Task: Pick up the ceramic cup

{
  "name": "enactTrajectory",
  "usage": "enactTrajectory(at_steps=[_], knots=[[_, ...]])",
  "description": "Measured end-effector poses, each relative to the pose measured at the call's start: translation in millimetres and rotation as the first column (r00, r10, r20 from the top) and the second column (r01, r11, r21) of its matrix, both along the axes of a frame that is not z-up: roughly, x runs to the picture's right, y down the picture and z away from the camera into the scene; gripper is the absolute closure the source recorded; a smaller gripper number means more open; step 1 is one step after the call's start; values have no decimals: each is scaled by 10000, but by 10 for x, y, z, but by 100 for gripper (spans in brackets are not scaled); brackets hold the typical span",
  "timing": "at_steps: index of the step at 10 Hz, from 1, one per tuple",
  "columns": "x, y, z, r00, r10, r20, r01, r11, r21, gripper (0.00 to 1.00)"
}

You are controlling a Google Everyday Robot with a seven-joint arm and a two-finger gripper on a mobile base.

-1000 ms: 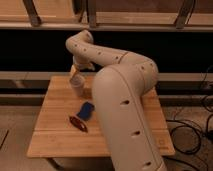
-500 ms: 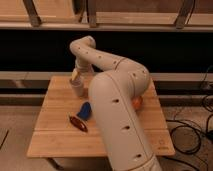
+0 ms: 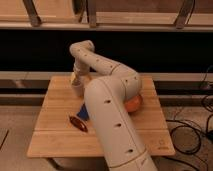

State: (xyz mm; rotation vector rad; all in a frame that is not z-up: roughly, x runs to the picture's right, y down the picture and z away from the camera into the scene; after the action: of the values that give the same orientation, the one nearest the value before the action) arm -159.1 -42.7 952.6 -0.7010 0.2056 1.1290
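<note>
The ceramic cup is small and pale beige. It stands upright near the back left of the wooden table. My gripper comes down from the arm's bent elbow and sits right on top of the cup, covering its rim. Whether it has hold of the cup does not show. The thick white arm crosses the middle of the table from the front.
An orange round object lies right of the arm, partly hidden by it. A flat blue object and a dark red-brown item lie in front of the cup. A dark shelf wall stands behind the table. Cables lie on the floor at right.
The arm's big lower link has swung left and lower, uncovering more of the orange object. The gripper has come down to the cup, which has not visibly moved.
</note>
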Motion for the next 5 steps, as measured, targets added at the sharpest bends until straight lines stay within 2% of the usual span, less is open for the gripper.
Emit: enactTrajectory(at_steps=[3, 5], knots=[[20, 52, 76, 9997, 217, 95, -213, 9991, -359, 76], [52, -49, 64, 9989, 454, 122, -450, 9986, -267, 94]])
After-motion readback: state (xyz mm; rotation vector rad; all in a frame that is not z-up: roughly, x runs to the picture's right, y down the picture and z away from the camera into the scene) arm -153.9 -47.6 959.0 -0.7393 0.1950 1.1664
